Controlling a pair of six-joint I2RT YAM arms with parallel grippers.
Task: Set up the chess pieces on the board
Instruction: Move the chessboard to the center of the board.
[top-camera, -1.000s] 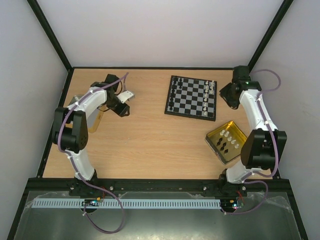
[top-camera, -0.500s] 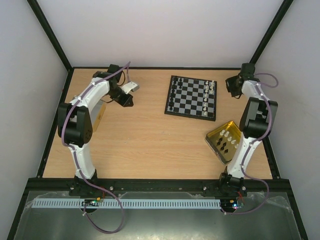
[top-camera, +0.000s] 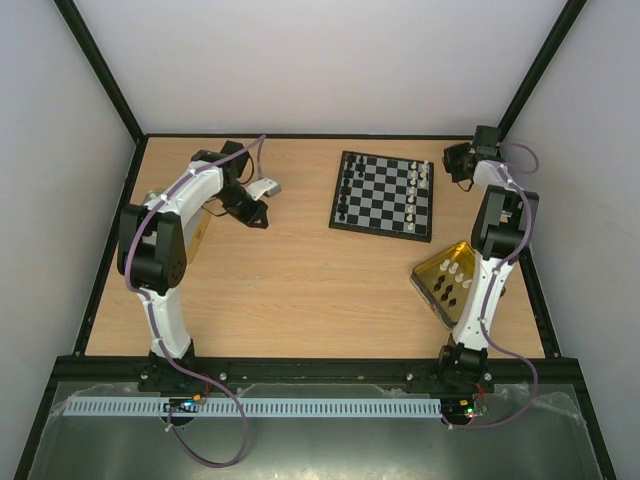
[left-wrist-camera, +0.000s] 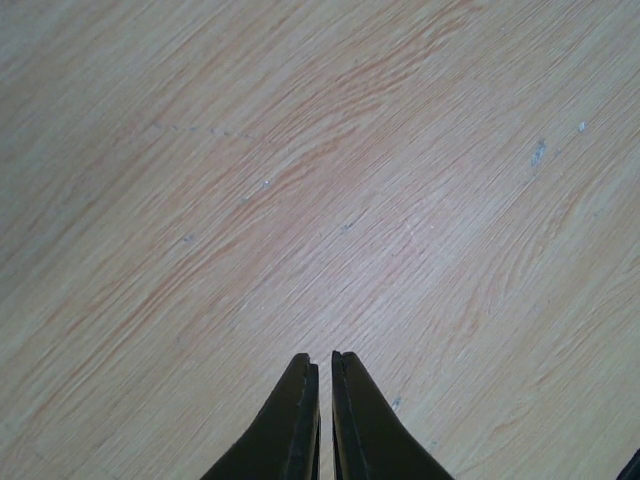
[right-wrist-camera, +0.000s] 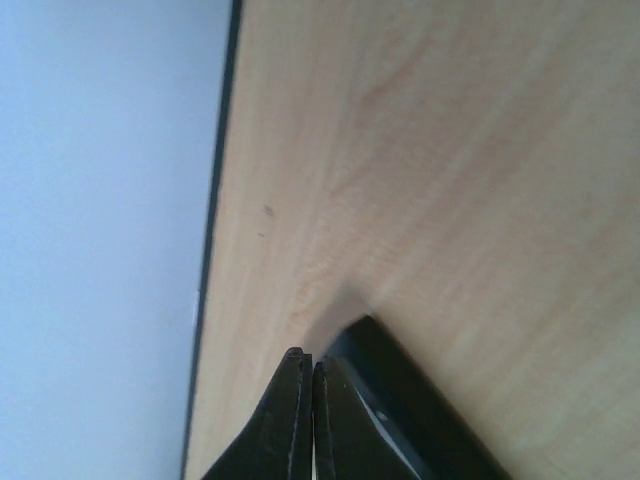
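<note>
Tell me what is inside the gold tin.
The gold tin holds white chess pieces and, nearer the camera, black ones. The right arm covers its right corner, so that part is hidden.

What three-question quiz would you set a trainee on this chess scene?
1. True or false: the left gripper holds a chess piece.
2. The unplaced chess pieces lie: A in a cup, B in the gold tin, C in a bag.
3. Which gripper is nearer the board?
Key: 1 false, it is shut on nothing; 2 B; 3 the right gripper.
</note>
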